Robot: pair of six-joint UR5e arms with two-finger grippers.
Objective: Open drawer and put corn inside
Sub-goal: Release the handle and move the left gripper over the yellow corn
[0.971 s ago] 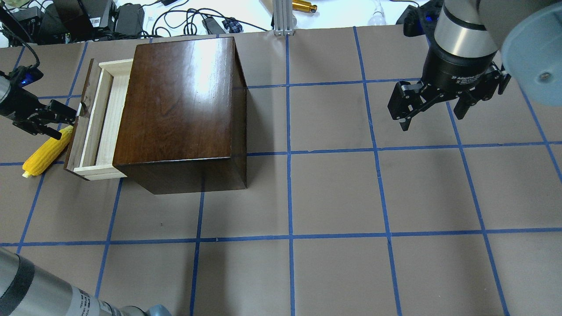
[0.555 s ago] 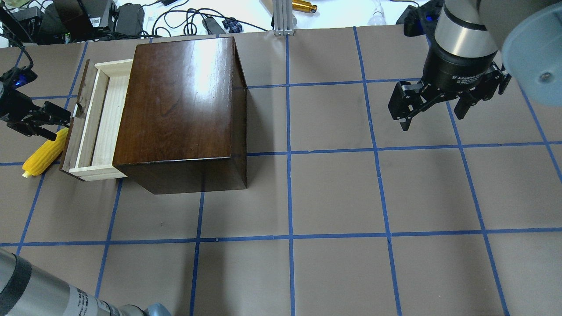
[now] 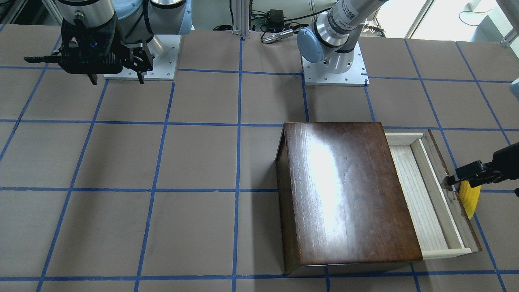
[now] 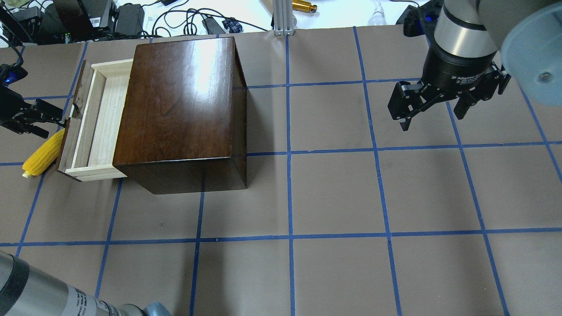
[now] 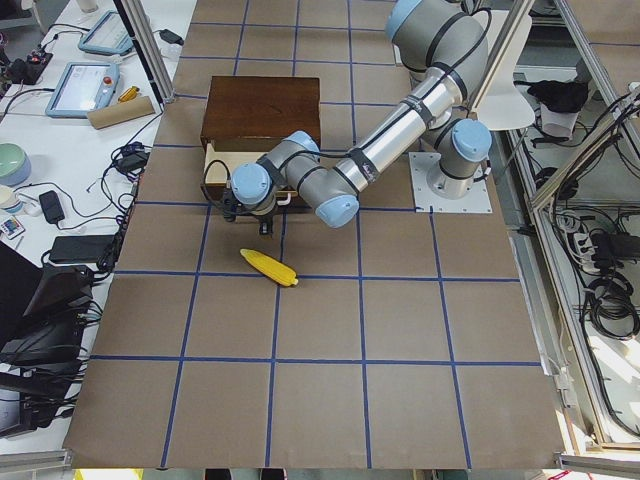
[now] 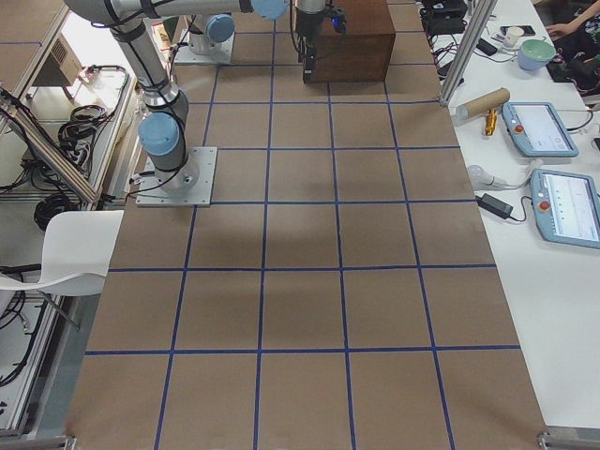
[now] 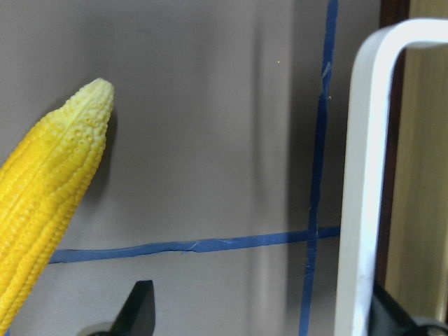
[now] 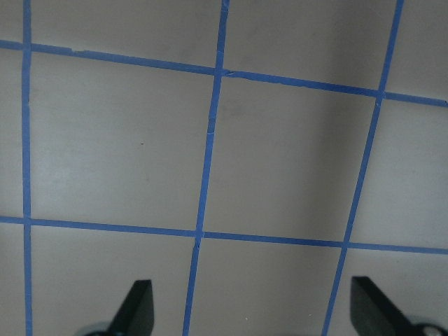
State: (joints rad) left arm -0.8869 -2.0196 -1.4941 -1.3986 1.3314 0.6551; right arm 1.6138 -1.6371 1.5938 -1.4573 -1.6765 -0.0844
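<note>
The dark-brown box (image 4: 180, 96) stands at the table's left. Its drawer (image 4: 101, 118) of pale wood is pulled partly out to the left; it also shows in the front view (image 3: 421, 202). My left gripper (image 4: 55, 123) is at the drawer's front panel, jaws apart, with one finger at the metal pull (image 7: 364, 175). The yellow corn (image 4: 41, 156) lies on the table just below the gripper, beside the drawer front, and fills the left of the left wrist view (image 7: 49, 203). My right gripper (image 4: 432, 122) hangs open and empty far to the right.
Cables, power bricks and an aluminium post (image 4: 281, 17) lie past the table's far edge. Blue tape lines grid the brown table (image 4: 333, 193). The right arm's base (image 3: 140, 56) and left arm's base (image 3: 334, 65) stand at the robot's side.
My left gripper has moved left and the drawer has slid further out with it. The drawer front now reaches the corn's upper end. The right arm has not moved.
</note>
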